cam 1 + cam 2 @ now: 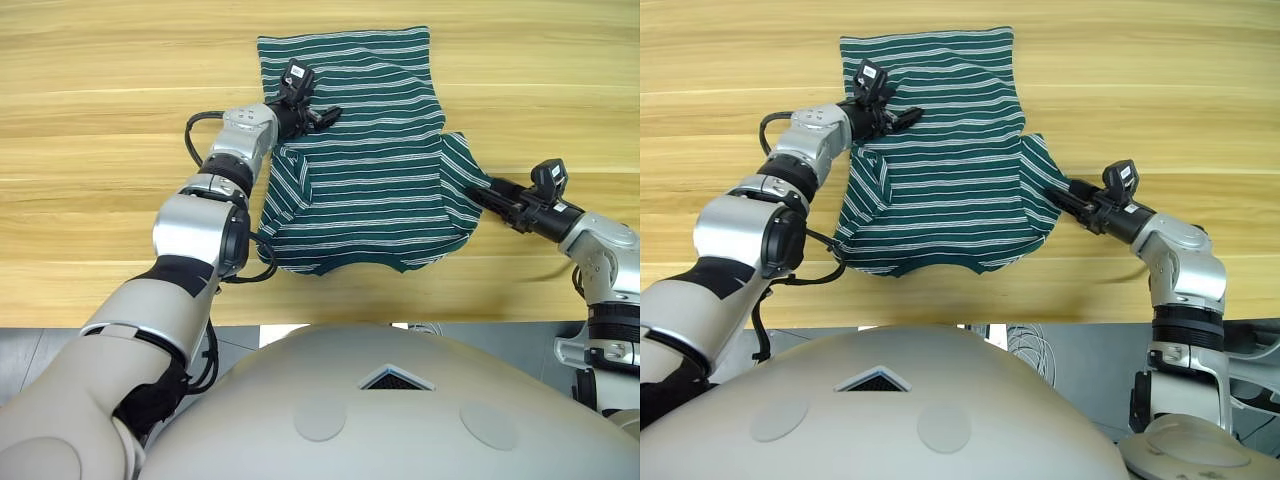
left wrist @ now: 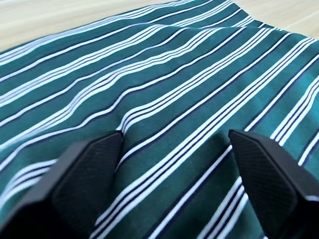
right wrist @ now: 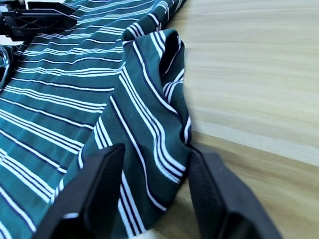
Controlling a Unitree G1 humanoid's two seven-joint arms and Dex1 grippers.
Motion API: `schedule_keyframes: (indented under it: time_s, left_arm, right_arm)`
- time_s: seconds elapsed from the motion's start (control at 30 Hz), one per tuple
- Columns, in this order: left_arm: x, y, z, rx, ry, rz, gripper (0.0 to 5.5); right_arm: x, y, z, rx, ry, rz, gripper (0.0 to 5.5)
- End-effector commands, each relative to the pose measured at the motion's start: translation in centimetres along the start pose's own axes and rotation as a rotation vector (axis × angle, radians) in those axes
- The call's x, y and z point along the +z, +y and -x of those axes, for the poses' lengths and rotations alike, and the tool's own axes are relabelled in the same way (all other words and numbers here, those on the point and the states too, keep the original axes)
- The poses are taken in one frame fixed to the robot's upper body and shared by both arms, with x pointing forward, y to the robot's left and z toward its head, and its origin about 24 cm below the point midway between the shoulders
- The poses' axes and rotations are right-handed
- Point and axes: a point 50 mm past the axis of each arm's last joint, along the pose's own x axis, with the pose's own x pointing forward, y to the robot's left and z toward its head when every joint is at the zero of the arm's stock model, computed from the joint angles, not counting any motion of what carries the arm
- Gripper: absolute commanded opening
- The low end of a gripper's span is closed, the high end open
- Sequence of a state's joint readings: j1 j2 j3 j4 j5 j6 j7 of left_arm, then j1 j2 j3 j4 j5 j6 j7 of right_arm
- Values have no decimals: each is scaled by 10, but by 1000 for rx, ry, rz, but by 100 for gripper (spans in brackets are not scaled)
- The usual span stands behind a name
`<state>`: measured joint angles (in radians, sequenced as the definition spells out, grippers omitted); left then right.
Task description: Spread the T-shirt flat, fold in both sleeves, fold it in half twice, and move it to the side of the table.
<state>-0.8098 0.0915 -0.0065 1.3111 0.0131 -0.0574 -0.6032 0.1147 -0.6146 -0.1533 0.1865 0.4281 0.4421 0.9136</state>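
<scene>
One green striped T-shirt [image 1: 370, 170] lies on a pale wooden table [image 1: 120, 80]. Its long axis runs away from the robot, with the straight hem at the far end and the curved neck edge at the near end. It lies between the two grippers and under the tips of both.

The left gripper [image 1: 328, 118] rests on the cloth near the shirt's far left edge. Its two fingers [image 2: 84, 179] are spread wide on the stripes and grasp nothing. Just nearer than this gripper, one sleeve [image 1: 292, 182] lies folded in over the body.

The other sleeve [image 1: 458, 165] sticks out sideways to the right gripper [image 1: 478, 192]. That gripper's fingers [image 3: 94, 189] stand apart with the sleeve's bunched edge between them.

Grey floor [image 1: 30, 345] shows past the table's near edge.
</scene>
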Motion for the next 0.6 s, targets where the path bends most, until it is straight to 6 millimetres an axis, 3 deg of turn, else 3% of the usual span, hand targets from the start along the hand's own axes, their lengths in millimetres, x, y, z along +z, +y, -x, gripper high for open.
schedule_keyframes:
  time_s: [0.03, 0.3, 0.47, 0.6]
  left_arm:
    - [-7, 3, 3, 7, 28, -6, 385]
    - [-8, 3, 3, 7, 25, 1, 385]
    - [-9, 1, 2, 6, 26, 3, 385]
    - [-9, -3, -1, -3, 26, 5, 385]
  right_arm:
    - [-7, -1, -2, -16, 35, 2, 132]
    - [7, 6, -2, 10, 3, 97, 2]
    - [25, 29, -8, 74, -7, 231, 2]
    - [36, 37, -9, 83, -11, 304, 2]
